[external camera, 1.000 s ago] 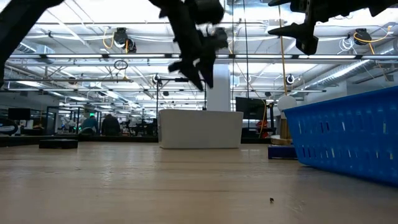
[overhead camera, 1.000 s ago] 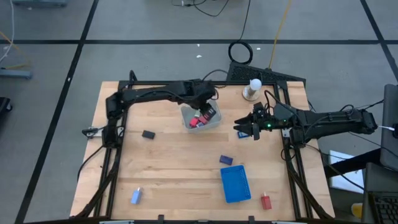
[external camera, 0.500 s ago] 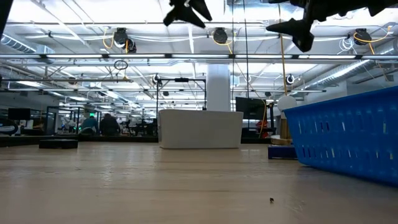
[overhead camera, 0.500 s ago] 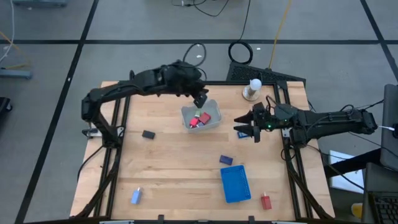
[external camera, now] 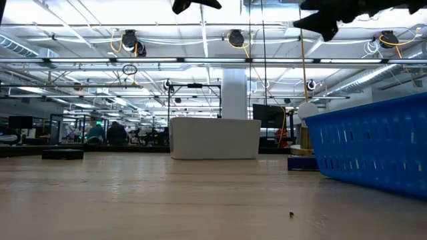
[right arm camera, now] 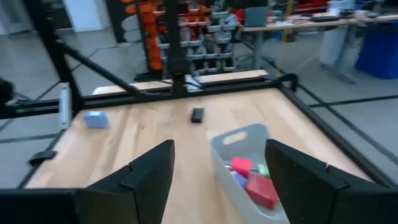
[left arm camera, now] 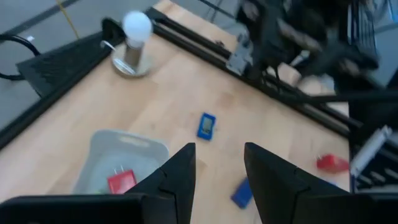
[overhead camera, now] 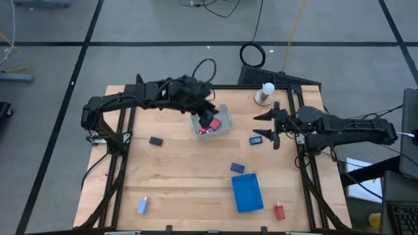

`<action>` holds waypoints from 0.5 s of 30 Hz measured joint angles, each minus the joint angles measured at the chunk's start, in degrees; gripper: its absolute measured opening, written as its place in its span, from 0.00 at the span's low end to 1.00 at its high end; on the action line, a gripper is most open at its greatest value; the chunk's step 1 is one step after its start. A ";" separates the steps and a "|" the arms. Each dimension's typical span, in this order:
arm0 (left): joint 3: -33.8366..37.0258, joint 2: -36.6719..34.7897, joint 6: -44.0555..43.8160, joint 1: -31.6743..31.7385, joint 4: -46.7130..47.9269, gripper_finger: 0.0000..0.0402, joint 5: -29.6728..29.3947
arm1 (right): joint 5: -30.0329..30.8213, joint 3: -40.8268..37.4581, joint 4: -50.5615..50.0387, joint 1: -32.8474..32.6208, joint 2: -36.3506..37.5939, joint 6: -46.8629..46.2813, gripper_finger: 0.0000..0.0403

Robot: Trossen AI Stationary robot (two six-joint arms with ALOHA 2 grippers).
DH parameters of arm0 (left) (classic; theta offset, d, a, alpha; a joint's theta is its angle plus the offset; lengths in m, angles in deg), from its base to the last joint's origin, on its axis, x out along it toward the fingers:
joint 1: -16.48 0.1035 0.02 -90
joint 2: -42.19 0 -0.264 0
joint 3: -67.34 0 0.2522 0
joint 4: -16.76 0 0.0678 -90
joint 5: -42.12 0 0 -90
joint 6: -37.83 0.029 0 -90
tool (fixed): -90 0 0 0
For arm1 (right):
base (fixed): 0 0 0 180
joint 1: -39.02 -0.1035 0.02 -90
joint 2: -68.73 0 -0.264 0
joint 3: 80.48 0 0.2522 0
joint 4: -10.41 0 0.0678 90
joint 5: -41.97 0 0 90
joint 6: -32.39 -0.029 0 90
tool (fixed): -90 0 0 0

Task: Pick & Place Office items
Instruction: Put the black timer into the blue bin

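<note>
Left gripper [overhead camera: 210,116]: hovering above the pale bin [overhead camera: 225,125] – fingers [left arm camera: 177,174] standing a little apart, holding nothing
Right gripper [overhead camera: 266,125]: hanging over the right side of the table [overhead camera: 176,176], jaws spread, empty
Bin contents: red pieces [overhead camera: 213,124] lying inside
Loose items: blue piece [overhead camera: 257,140] sitting just beside the right gripper; black piece [overhead camera: 155,141], dark blue piece [overhead camera: 238,168], light blue piece [overhead camera: 142,206], red piece [overhead camera: 279,211] – all resting on the table

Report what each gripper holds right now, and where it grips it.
Nothing is held. The left gripper, above the bin, is empty between its fingers; the right gripper stands open and empty.
</note>
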 joint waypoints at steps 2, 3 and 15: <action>0.00 0.04 -0.45 -1.22 1.32 0.34 -0.13 | 0.56 -0.02 -3.15 1.08 2.81 0.11 0.60; 0.00 0.04 -0.67 -1.80 1.84 0.34 -0.61 | 0.60 -0.02 -4.50 1.65 4.11 0.10 0.60; 0.00 0.02 -0.92 -5.11 -0.77 0.34 -8.18 | 0.40 -11.18 -3.16 5.58 18.50 -4.97 0.60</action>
